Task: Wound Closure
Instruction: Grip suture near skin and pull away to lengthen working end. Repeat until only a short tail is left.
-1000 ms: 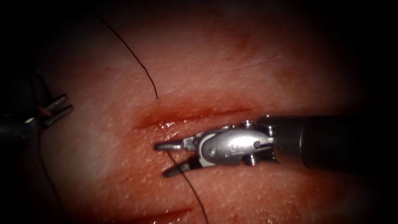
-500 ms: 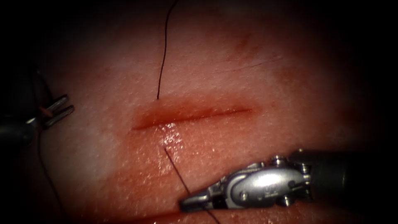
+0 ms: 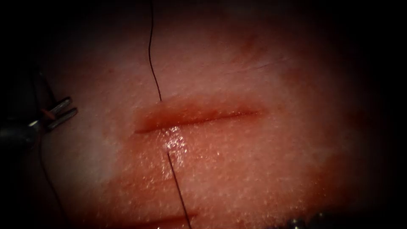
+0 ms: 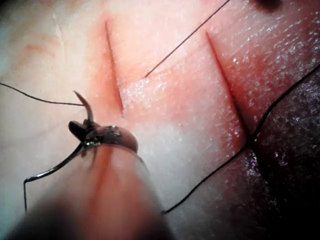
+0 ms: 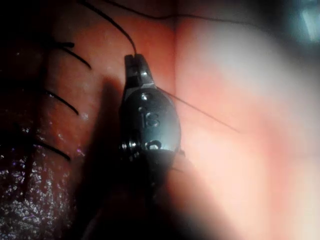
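The left tool (image 3: 59, 112) sits at the far left edge of the endoscope view, well apart from the cut (image 3: 197, 118). In the left wrist view its jaws are closed on the needle (image 4: 86, 107) about mid-curve; the sharp tip rises clear of the tissue (image 4: 190, 150), and the other limb sweeps away along the shaft. The needle is out of the tissue, its long axis roughly crossing the shaft.

The right tool (image 5: 135, 65) appears in the right wrist view with its jaws closed on the thread (image 5: 107, 22); in the endoscope view only a bit of its metal shows at the bottom edge (image 3: 303, 222).

That leaves the whole tissue surface (image 3: 254, 161) around the cut open. Half a second ago the right tool lay below the cut near the bottom; it has since drawn back out of the lower edge.

The thread (image 3: 178, 191) leaves the tissue just below the cut and runs straight to the bottom edge; another length (image 3: 150, 55) rises from above the cut to the top edge, now leaning slightly left of its earlier line.
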{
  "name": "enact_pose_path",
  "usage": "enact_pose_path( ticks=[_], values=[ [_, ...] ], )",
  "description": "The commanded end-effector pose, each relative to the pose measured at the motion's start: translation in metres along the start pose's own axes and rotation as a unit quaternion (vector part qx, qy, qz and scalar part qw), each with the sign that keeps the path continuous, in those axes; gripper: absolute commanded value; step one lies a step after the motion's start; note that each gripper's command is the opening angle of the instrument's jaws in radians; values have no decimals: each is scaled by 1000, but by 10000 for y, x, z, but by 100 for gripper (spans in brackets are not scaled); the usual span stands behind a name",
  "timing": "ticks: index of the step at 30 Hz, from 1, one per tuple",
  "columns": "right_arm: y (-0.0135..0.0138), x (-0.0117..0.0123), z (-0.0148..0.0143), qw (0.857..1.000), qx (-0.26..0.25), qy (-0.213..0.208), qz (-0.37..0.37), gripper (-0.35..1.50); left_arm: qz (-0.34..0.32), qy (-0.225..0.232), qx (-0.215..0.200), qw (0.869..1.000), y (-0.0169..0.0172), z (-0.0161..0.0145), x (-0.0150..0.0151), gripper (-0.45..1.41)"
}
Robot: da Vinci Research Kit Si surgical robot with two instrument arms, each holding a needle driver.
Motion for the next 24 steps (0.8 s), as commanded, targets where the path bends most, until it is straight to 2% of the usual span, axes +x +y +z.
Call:
enact_pose_path(
  ticks=[1,4,7,8,9,10,11,13,15,18,21,24],
  values=[
    [-9,2,10,1000,15,-5,4,-35,0,0,0,1000,2,7,0,-45],
    [-32,13,15,998,57,-2,16,-35,0,0,1,1000,2,7,0,-45],
    [-42,20,18,997,73,3,16,-35,0,0,1,1000,2,7,0,-45],
    [-41,22,17,997,75,5,16,2,0,0,1,1000,2,7,0,-45],
    [-41,22,17,997,75,5,16,2,0,0,1,1000,2,7,0,-45],
    [-28,22,10,999,39,12,22,120,0,0,1,1000,2,7,0,-45],
    [-11,19,-1,1000,5,15,19,140,0,0,1,1000,2,7,0,-45],
    [8,15,-14,999,-29,18,10,148,0,0,1,1000,2,7,0,-45],
    [25,9,-26,999,-46,18,-3,148,0,0,1,1000,2,7,0,-45],
    [62,-8,-55,997,-77,-5,-14,148,0,0,0,1000,2,6,-1,-45],
    [74,-17,-69,996,-86,-10,-13,148,1,1,0,1000,1,5,-2,-45],
    [74,-19,-81,996,-90,-7,-12,148,1,1,0,1000,1,5,-2,-45]
  ],
)
